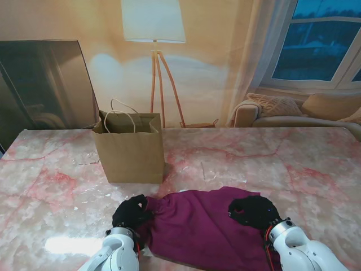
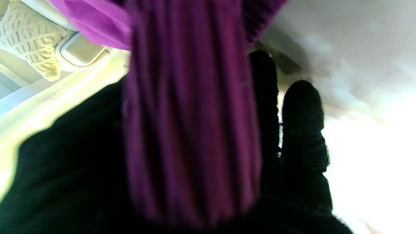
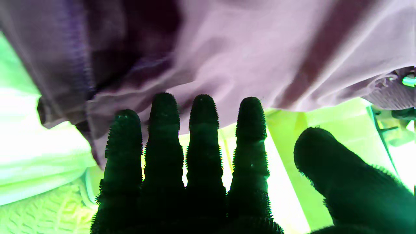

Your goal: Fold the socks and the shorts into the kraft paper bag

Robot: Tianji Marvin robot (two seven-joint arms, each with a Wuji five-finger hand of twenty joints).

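The purple shorts [image 1: 197, 228] lie crumpled on the marble table close to me. My left hand [image 1: 132, 212], in a black glove, is curled on their left edge. In the left wrist view the ribbed purple waistband [image 2: 191, 130] runs across the palm, with two fingers [image 2: 302, 117] showing beside it. My right hand [image 1: 254, 210] sits over the right part of the shorts. Its fingers [image 3: 203, 136] are stretched out and apart, the thumb off to one side, and the fabric [image 3: 247, 55] lies just past the fingertips. The kraft paper bag [image 1: 130, 151] stands upright and open, farther from me on the left. No socks are visible.
The bag's two cord handles [image 1: 121, 116] stick up above its rim. Pink marble table [image 1: 271, 164] stretches wide to the right of the bag and behind the shorts. A floor lamp, a sofa and a window are beyond the far edge.
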